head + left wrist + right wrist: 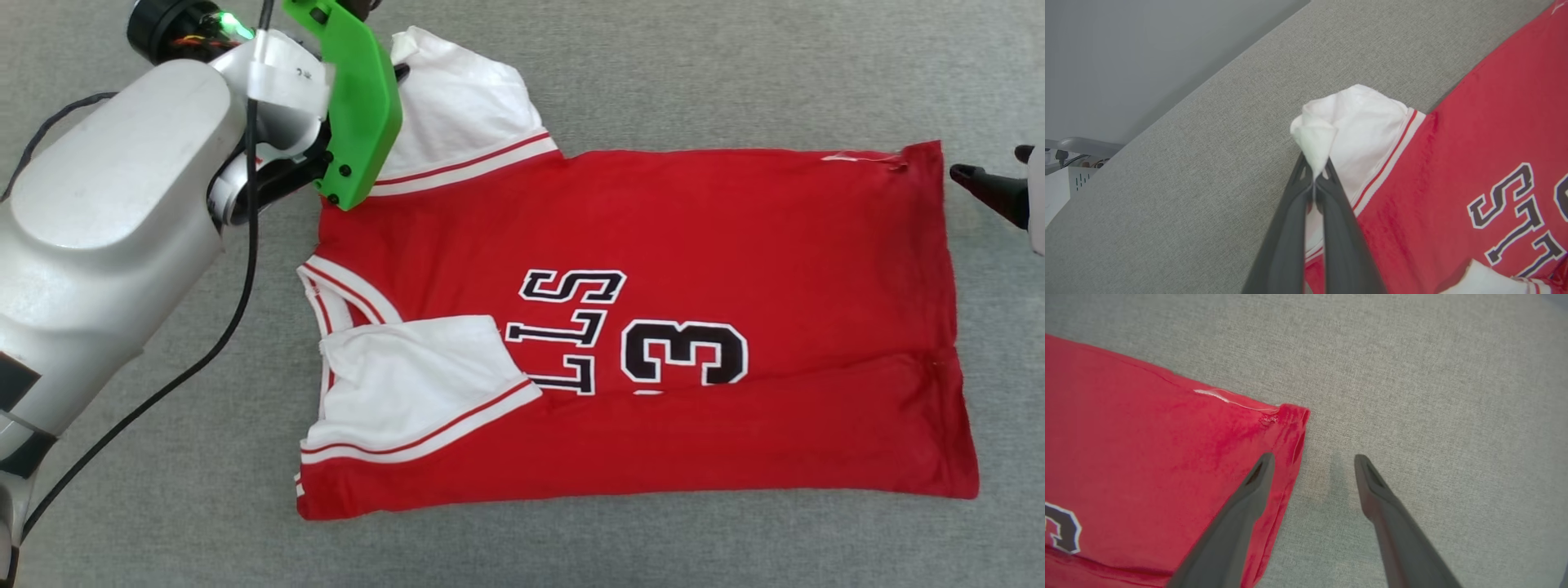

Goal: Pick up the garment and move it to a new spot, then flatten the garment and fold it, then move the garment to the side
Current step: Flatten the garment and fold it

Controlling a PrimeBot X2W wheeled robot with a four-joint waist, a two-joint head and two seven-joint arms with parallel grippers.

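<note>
left gripper (pixel 1314 173) pinched tight on tip of white sleeve (pixel 1359 122) | right gripper (pixel 1312 465) spread wide, holding nothing, just beside hem corner (pixel 1290 412) | shirt (pixel 735 245) flat on tabletop (pixel 735 73), lying between both grippers | risk: thin pinch may slip under pull; one-sided lift would likely drag and wrinkle the body, loosen the near fold

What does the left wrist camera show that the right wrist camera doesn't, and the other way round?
Left wrist view: the left gripper shut on a bunched white sleeve, with a grey wall beyond. Right wrist view: the right gripper open beside the red hem corner. Both: the red garment with black lettering, lying on the grey fabric surface.
</note>
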